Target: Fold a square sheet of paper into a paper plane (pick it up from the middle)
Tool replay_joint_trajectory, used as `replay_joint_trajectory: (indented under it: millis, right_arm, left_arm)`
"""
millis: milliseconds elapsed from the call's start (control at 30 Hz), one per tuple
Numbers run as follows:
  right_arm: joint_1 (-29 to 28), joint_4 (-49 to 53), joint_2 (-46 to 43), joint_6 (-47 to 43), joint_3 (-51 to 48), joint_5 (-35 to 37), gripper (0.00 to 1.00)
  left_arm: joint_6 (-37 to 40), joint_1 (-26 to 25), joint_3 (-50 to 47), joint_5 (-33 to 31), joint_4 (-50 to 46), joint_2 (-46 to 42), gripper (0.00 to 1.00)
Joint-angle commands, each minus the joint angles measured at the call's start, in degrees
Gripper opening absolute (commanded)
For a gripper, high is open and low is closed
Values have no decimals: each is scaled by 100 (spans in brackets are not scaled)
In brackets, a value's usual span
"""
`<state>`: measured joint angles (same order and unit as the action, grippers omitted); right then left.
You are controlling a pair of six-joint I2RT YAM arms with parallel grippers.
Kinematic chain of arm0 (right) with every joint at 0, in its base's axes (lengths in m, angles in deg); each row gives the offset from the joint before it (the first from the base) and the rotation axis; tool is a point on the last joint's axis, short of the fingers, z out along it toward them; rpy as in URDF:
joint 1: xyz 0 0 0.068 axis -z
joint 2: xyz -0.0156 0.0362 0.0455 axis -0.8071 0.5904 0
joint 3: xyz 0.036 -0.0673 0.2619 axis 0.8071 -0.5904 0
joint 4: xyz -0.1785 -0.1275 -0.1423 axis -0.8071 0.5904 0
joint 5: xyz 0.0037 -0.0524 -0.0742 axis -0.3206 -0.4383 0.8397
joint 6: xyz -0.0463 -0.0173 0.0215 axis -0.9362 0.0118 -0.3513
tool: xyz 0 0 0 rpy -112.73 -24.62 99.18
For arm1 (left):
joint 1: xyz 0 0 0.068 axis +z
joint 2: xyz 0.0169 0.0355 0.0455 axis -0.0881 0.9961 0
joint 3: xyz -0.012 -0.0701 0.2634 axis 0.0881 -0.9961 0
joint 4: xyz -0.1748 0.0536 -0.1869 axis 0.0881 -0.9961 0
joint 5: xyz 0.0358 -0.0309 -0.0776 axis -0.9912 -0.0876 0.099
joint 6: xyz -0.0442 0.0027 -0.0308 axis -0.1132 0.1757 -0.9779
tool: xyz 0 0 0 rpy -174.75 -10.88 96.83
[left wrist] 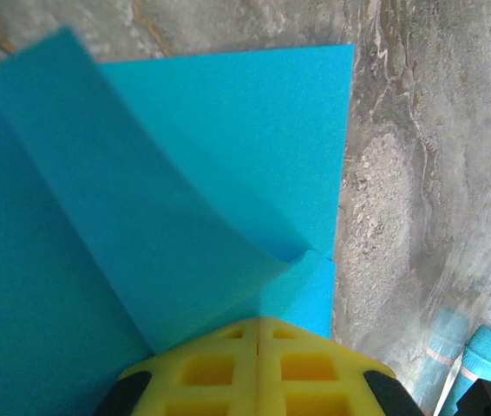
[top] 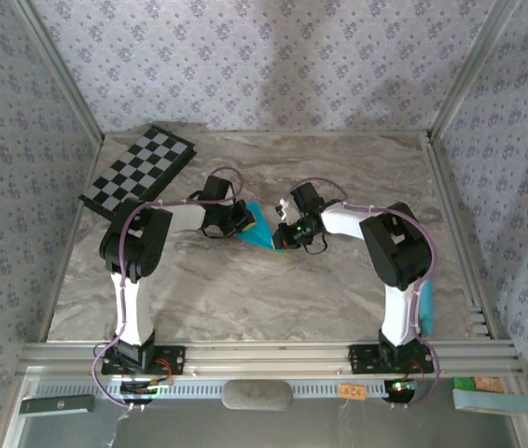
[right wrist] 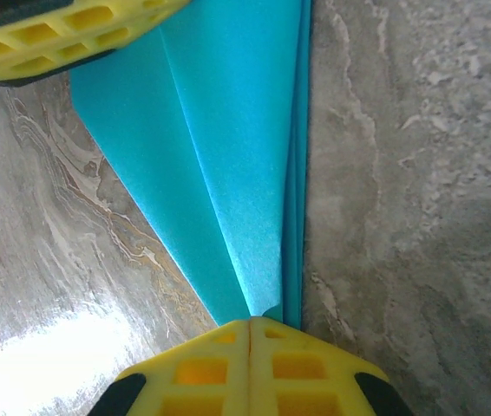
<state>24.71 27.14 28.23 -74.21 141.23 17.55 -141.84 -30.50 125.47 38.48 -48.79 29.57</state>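
Top external: paper plane (top: 259,227) held between end effectors (top: 243,221) (top: 283,235).

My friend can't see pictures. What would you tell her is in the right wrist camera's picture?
Folded bright blue paper lies on a grey marble table, narrowing to a point at the shut yellow right gripper at the bottom. The yellow left gripper is at the paper's wide end, top left.

Bright, even light — white glare on the table (right wrist: 46,355).
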Motion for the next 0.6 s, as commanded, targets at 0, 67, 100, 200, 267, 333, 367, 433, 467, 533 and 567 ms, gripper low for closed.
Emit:
replay_joint_trajectory:
  millis: [0,67,100,200,267,333,367,433,467,533,567]
  right_arm:
    - [19,678,-96,-159,-94,138,5]
    - [12,739,-83,-194,-103,143,5]
    - [10,757,-66,-208,-107,153,5]
    - [10,837,-47,-256,-154,186,5]
    - [25,866,-78,-270,-227,225,5]
    - [45,873,-145,-286,-335,234,5]
    - [62,865,-180,-287,-389,233,5]
    - [101,838,-285,-283,-524,235,5]
    - [114,805,-331,-287,-578,222,5]
    - [137,811,-427,-287,-659,241,5]
    - [149,807,-467,-287,-673,250,5]
  left_arm:
    - [86,93,-98,-550,-743,425,0]
    - [78,93,-98,-549,-744,434,0]
    - [78,97,-92,-549,-753,442,0]
    - [78,93,-76,-549,-773,459,0]
    - [78,94,-68,-553,-784,475,0]
    - [78,93,-64,-549,-787,495,0]
    - [72,98,-64,-556,-785,503,0]
    - [69,99,-63,-549,-797,513,0]
    - [67,95,-68,-549,-796,520,0]
    - [78,98,-63,-549,-798,522,0]
    - [78,99,-63,-543,-798,522,0]
